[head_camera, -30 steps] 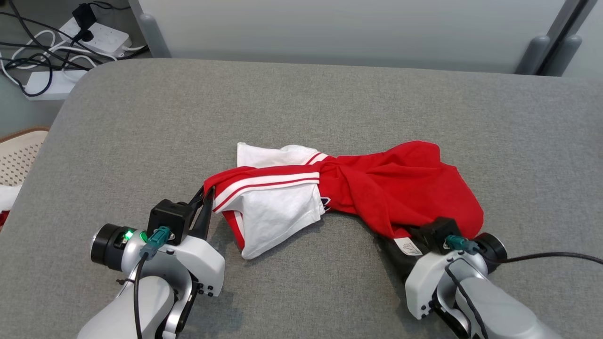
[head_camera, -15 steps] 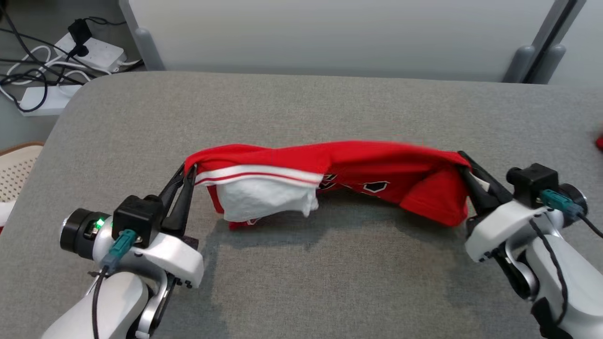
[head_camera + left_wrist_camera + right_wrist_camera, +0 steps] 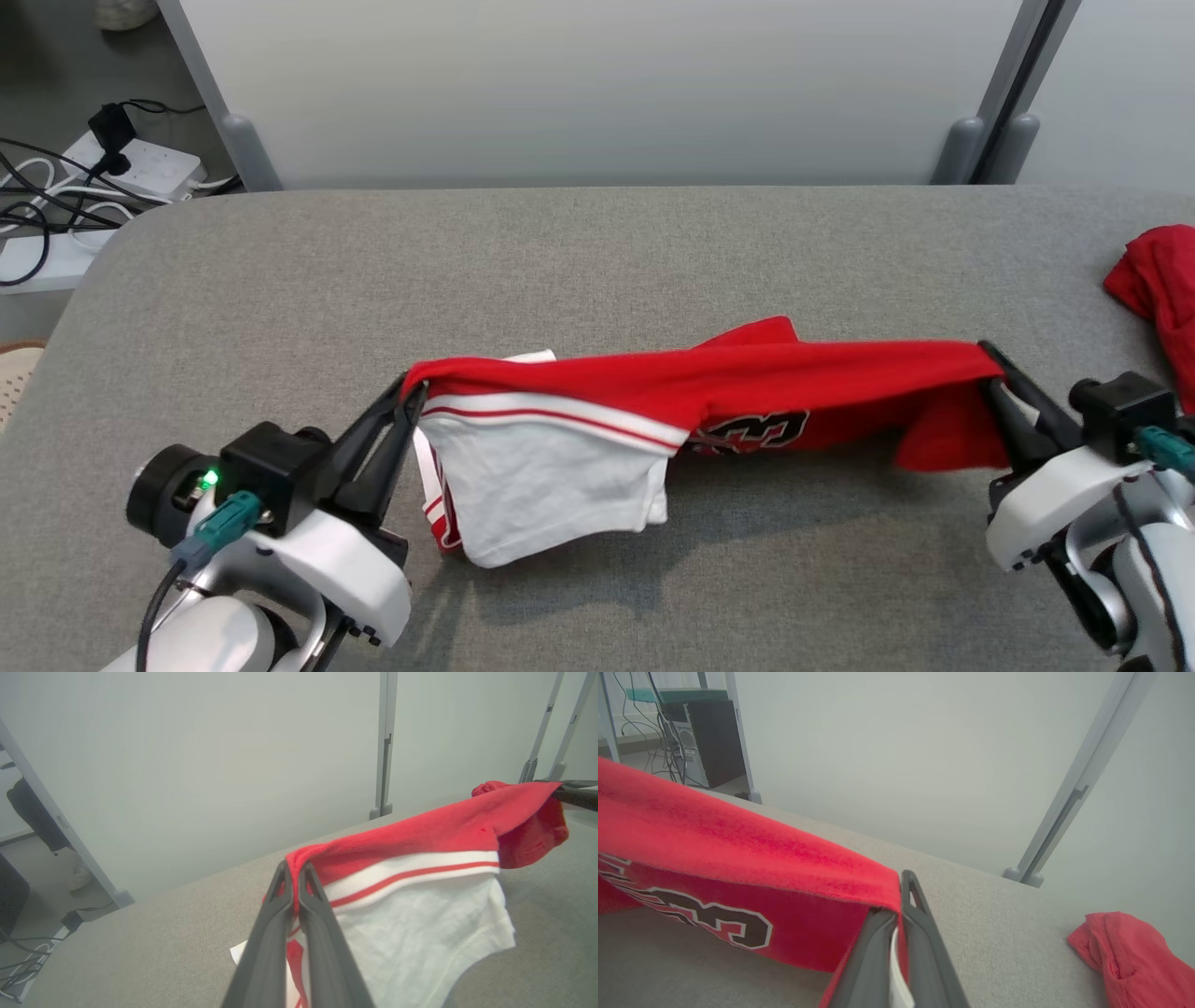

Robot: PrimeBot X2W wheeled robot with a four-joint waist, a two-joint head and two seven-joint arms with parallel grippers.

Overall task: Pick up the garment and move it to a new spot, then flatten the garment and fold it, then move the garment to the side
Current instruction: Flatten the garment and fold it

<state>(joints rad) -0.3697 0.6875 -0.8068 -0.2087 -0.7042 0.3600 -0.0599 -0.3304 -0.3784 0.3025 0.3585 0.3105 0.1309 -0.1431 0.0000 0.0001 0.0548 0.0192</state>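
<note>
The left tool [image 3: 411,388] and right tool [image 3: 991,354] each grip, fully closed, opposite ends of the garment [image 3: 794,373], stretched between them over the desk [image 3: 560,261]

1. spreads wide as a grey fabric-covered table [image 3: 597,261], rounded at the far left corner.
2. bears a crumpled red cloth [image 3: 1156,280] at the right edge.
3. perhaps meets the garment [image 3: 551,476] at its drooping white end; cannot tell.
</note>
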